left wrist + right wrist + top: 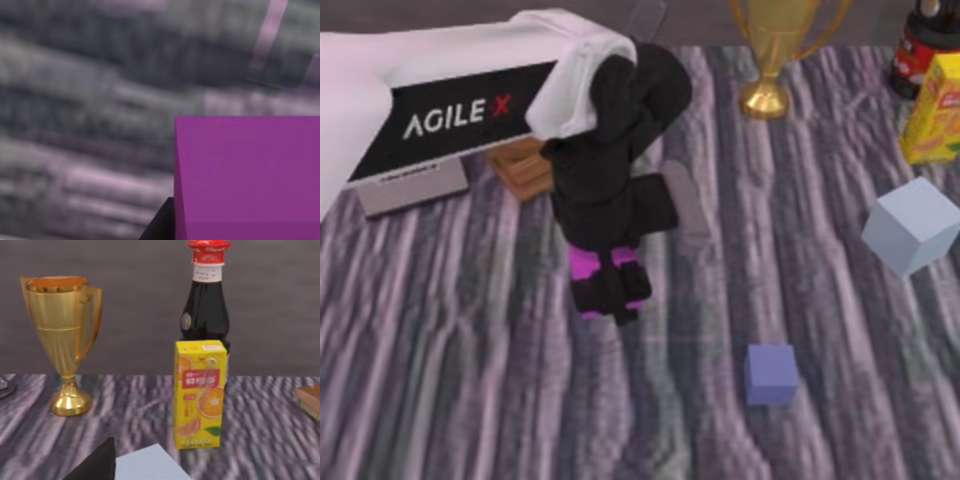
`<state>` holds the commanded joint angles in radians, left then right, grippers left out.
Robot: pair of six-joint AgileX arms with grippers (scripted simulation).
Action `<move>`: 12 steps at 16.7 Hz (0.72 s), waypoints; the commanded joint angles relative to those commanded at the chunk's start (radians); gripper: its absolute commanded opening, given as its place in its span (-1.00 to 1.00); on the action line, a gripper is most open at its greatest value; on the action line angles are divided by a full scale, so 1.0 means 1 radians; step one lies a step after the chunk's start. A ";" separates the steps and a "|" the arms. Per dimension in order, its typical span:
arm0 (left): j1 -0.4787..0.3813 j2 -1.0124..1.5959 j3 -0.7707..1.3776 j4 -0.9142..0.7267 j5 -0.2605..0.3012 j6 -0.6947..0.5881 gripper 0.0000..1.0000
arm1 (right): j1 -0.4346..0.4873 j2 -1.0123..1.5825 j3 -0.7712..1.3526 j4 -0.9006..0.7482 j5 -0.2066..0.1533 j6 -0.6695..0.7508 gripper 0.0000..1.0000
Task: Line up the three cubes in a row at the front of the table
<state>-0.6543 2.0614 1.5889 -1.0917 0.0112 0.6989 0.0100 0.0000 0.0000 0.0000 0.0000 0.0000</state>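
The left claw (608, 285) is clenched on the magenta cube (584, 264), over the desk (440, 380) a little left of centre. From it, the periwinkle-blue cube (770, 374) lies at about four o'clock toward the front edge, and the pale blue-grey cube (912, 226) at roughly three o'clock, well apart at the desk's right side. My judgement: the carry heads toward five o'clock, to sit beside the periwinkle one. The right claw is out of sight.
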 joint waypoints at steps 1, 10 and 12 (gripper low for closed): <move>-0.043 0.004 0.015 -0.011 0.000 0.006 -1.00 | 0.000 0.000 0.000 0.000 0.000 0.000 1.00; -0.199 0.009 0.065 -0.048 -0.001 0.026 -1.00 | 0.000 0.000 0.000 0.000 0.000 0.000 1.00; -0.199 0.015 0.052 -0.031 0.000 0.026 -1.00 | 0.000 0.000 0.000 0.000 0.000 0.000 1.00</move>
<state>-0.8537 2.0764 1.6413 -1.1223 0.0109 0.7250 0.0100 0.0000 0.0000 0.0000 0.0000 0.0000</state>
